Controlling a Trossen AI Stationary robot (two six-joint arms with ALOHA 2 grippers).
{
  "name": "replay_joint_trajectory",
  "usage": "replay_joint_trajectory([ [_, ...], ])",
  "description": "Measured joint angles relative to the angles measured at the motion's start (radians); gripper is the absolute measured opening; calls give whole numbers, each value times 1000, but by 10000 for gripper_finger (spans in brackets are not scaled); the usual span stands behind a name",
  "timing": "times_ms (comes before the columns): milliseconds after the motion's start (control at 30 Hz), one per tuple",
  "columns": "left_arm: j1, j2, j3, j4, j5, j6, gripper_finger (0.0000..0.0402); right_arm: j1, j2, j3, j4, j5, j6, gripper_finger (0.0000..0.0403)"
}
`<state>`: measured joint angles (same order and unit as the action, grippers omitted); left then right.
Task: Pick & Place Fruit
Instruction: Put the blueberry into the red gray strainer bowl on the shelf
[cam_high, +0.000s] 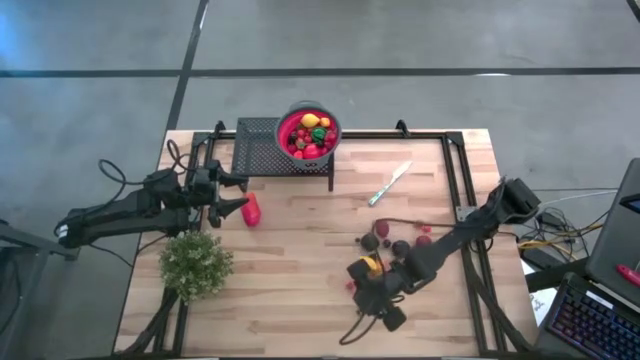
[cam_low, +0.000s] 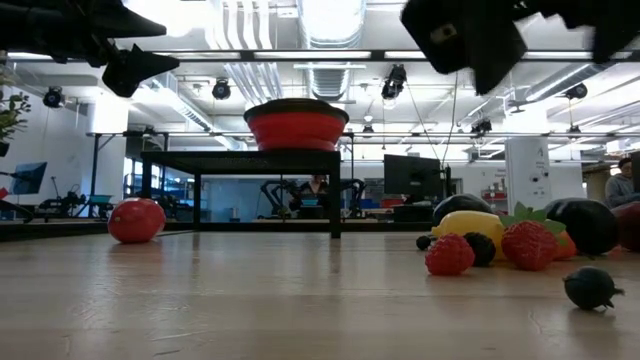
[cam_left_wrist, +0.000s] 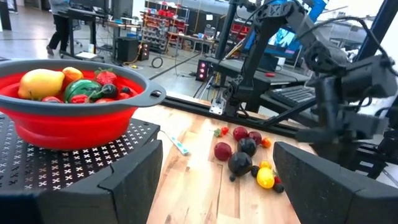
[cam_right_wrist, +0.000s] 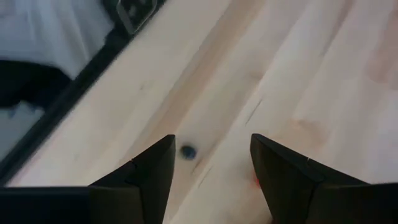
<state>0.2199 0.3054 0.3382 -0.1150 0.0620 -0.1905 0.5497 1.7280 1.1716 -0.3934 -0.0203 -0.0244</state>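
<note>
I have the right gripper (cam_high: 358, 293) low in the high view, right of centre, at the near edge of the loose fruit (cam_high: 398, 243) scattered on the tabletop (cam_high: 300, 270). Its wrist view shows the two fingers (cam_right_wrist: 146, 171) spread with only bare wood and a dark spot between them, so it holds nothing. I judge it sits there because this pile is what remains to be carried.

The left gripper (cam_high: 232, 196) waits at the left of the high view, just beside one larger red piece (cam_high: 251, 209) lying apart from the others. Its fingers (cam_left_wrist: 127, 177) are spread too, and empty. From there it looks across at the bowl (cam_high: 308, 132), which stands on a black perforated stand (cam_high: 262, 147) at the upper middle of the frame. I take the raised bowl as the drop point, since fruit is already heaped in it: yellow, red, green and orange pieces.

The loose fruit is small and rounded. In the low view I see bumpy red berries (cam_low: 450, 254), a strawberry-like piece with green leaves (cam_low: 529, 243), a yellow one (cam_low: 474, 223), and dark maroon to black ones, one of which (cam_low: 593, 287) has rolled nearest the camera. They lie close together, some touching, which I think could make picking a single one awkward.

A knife (cam_high: 390, 184) lies between bowl and pile, and a plant (cam_high: 195, 263) stands at lower left.
</note>
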Motion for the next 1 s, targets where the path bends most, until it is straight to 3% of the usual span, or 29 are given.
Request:
replay_joint_trajectory([
  [600,0,13,0,-2,-2,0,312,11,177,5,76,-63,-68,205],
  [1000,0,19,0,-17,-4,0,312,9,277,23,95,-74,-80,164],
])
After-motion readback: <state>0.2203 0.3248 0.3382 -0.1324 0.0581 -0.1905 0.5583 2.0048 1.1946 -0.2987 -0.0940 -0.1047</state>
